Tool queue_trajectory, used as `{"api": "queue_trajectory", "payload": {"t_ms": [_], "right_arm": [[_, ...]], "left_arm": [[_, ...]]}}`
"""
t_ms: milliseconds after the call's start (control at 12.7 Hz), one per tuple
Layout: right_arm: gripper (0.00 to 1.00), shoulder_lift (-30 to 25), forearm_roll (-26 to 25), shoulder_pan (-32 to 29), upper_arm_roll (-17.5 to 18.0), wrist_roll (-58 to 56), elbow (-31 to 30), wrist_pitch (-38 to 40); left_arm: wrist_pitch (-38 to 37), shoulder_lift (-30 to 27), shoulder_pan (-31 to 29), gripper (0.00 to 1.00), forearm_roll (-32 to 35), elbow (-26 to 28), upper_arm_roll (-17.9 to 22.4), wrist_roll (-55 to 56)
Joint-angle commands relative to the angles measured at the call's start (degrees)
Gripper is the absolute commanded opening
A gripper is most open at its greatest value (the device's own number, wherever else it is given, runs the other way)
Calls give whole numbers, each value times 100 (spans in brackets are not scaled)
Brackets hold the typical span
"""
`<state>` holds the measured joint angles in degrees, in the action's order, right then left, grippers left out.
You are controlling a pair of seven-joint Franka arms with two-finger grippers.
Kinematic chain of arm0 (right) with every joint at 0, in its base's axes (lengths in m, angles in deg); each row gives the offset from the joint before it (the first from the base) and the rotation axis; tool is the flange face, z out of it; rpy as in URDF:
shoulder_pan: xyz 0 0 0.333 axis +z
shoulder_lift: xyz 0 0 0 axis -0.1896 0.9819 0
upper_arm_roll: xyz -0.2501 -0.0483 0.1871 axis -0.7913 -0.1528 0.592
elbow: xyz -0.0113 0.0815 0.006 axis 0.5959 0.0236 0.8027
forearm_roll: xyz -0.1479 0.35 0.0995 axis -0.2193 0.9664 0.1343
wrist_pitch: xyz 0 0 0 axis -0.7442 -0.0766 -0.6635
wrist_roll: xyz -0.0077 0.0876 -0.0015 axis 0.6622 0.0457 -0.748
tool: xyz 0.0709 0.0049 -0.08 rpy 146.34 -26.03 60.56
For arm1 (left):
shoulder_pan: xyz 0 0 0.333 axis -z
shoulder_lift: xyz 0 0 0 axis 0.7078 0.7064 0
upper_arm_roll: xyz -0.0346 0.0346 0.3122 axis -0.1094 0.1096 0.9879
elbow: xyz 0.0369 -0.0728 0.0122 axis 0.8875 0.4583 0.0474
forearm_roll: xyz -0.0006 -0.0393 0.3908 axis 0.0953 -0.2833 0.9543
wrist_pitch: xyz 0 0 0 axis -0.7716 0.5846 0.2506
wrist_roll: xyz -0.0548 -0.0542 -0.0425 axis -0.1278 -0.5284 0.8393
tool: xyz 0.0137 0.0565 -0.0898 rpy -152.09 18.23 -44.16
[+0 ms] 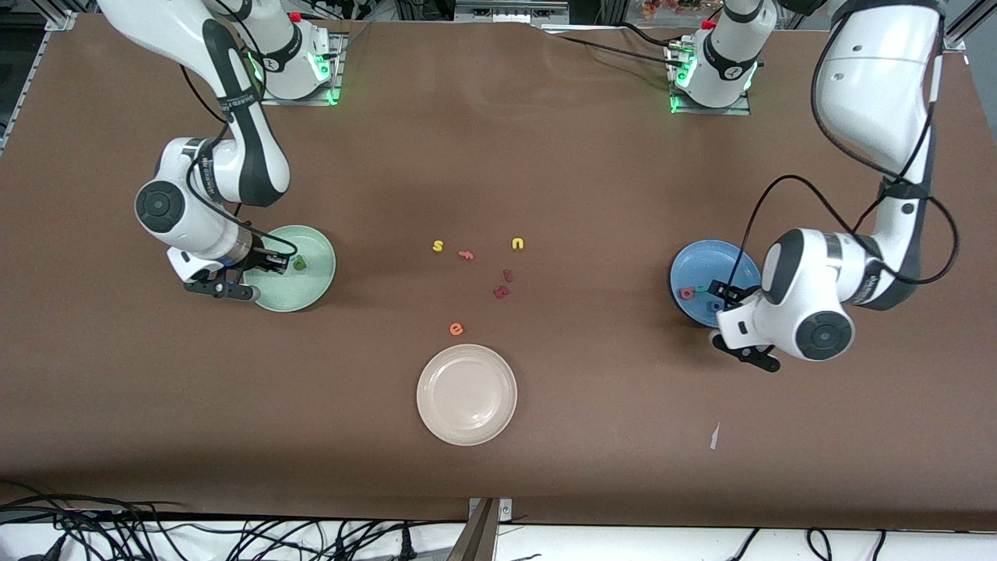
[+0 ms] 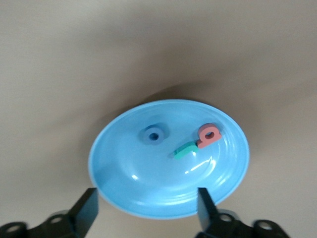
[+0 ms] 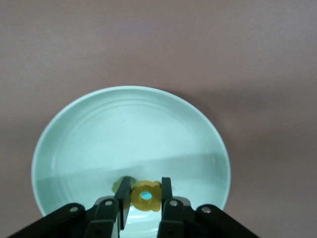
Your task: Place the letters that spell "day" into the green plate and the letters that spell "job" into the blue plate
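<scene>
Front view: the right gripper (image 1: pixel 265 265) is low over the green plate (image 1: pixel 311 290) at the right arm's end of the table. A dark green "d" (image 1: pixel 299 263) lies in the plate just beside the gripper. The left gripper (image 1: pixel 724 298) hangs over the blue plate (image 1: pixel 689 269) at the left arm's end. The stray letters and the cream plate (image 1: pixel 467 427) are mid-table, well apart from both.

Left wrist view: the left gripper (image 2: pixel 146 214) is spread wide and holds nothing. The blue plate's rim lies between its fingers. The blue "o" (image 2: pixel 153 135), teal "j" (image 2: pixel 185 150) and pinkish "b" (image 2: pixel 209 135) lie inside, j touching b. "Job" looks finished.

Right wrist view: the right gripper (image 3: pixel 145 198) is narrow and pinches the yellow "a" (image 3: pixel 146 196) flat between its fingers. The letter sits directly above the plate floor, inside the rim, with the "d" just beside it. The key relation is that the plate is straight under the claw, so opening should be enough. No teal "y" is visible anywhere; it may be hidden.
</scene>
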<state>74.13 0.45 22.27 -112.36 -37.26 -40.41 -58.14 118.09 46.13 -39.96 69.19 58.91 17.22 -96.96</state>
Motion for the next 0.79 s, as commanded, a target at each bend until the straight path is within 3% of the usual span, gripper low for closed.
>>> {"api": "queue_trajectory", "payload": {"t_ms": [0, 394, 551, 709], "right_arm": [[100, -56, 85, 2, 0, -109, 8, 81], [100, -249, 85, 11, 17, -153, 271, 387], [100, -311, 85, 2, 9, -179, 953, 1568], [100, -241, 85, -24, 0, -170, 2033, 3116]], "left_arm": [[-400, -644, -342, 100, -177, 32, -53, 661], [-885, -1356, -798, 100, -177, 59, -62, 1138], [-859, -1611, -1157, 100, -185, 67, -88, 947], [-806, -1823, -1510, 100, -177, 94, -254, 937]]}}
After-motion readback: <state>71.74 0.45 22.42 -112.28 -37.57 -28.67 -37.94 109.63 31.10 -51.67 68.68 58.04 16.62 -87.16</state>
